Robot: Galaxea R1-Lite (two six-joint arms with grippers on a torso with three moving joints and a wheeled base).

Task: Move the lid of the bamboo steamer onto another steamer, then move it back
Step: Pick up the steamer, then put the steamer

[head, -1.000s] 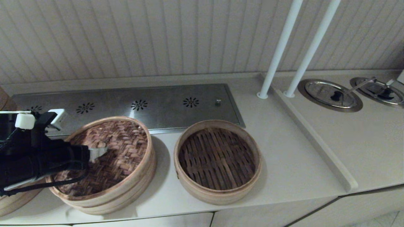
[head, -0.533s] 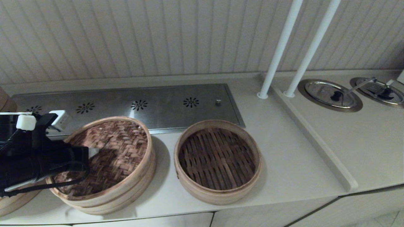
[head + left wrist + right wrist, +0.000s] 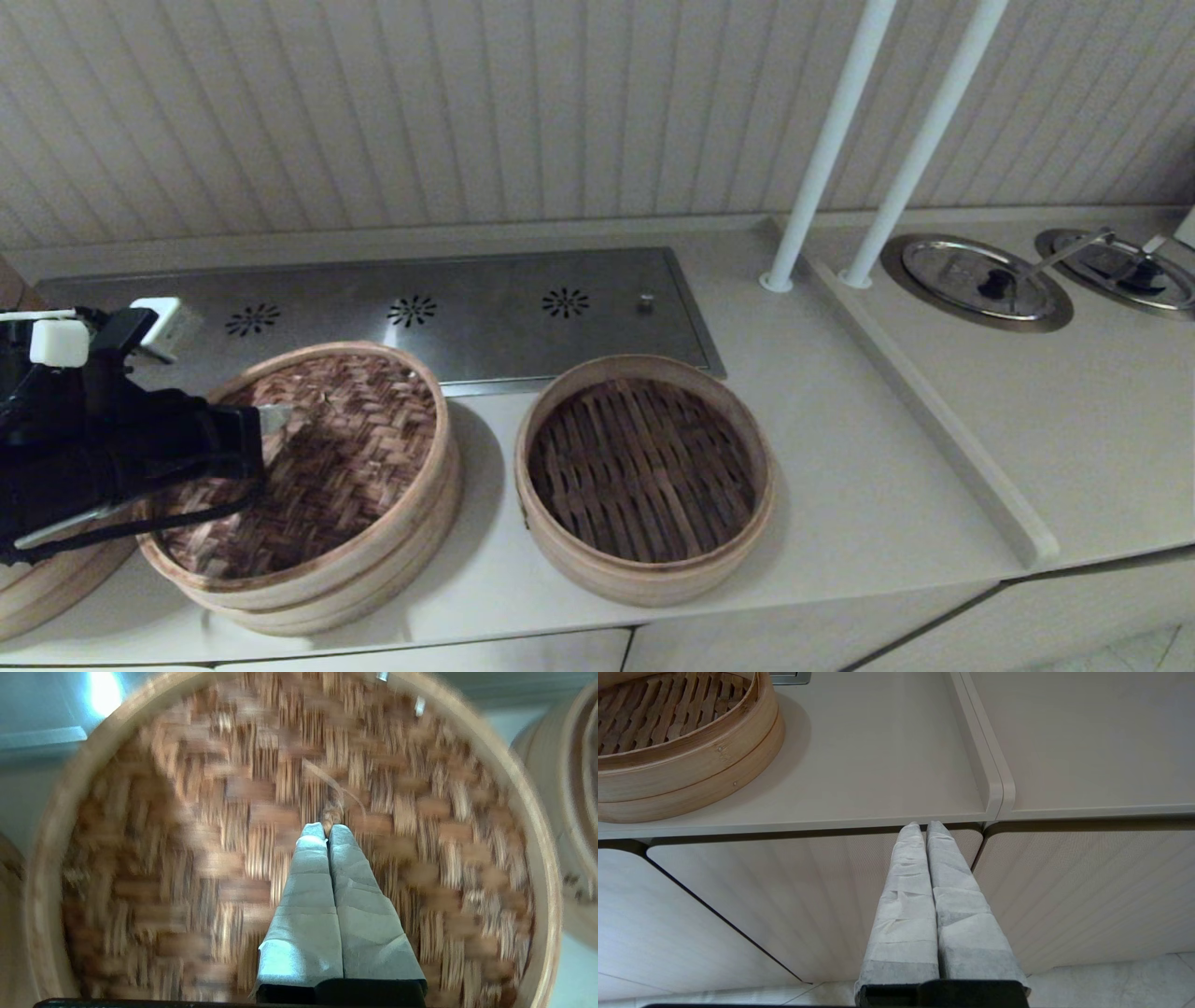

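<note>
The bamboo steamer lid [image 3: 327, 476], herringbone-woven with a pale rim, lies slightly tilted over a steamer base [image 3: 308, 618] at the left of the counter. My left gripper [image 3: 280, 417] reaches in from the left and is shut on the lid's small woven loop [image 3: 332, 812]; its wrapped fingers [image 3: 322, 872] press together over the weave [image 3: 420, 858]. The other steamer [image 3: 644, 471], with dark slats and nothing in it, stands just right of the lid and shows again as the basket [image 3: 668, 742]. My right gripper [image 3: 924, 825] hangs shut with nothing in it below the counter's front edge, before the cabinet doors.
A steel plate with flower-shaped vents [image 3: 467, 299] lies behind both steamers. Two white poles [image 3: 822, 149] rise at the back right, beside a raised counter ridge [image 3: 934, 411] and round metal lids [image 3: 976, 280]. Another bamboo steamer [image 3: 37, 588] sits at the far left edge.
My left gripper has drawn up and a little left with the loop in it, and the lid has risen slightly on its base. The right arm is still.
</note>
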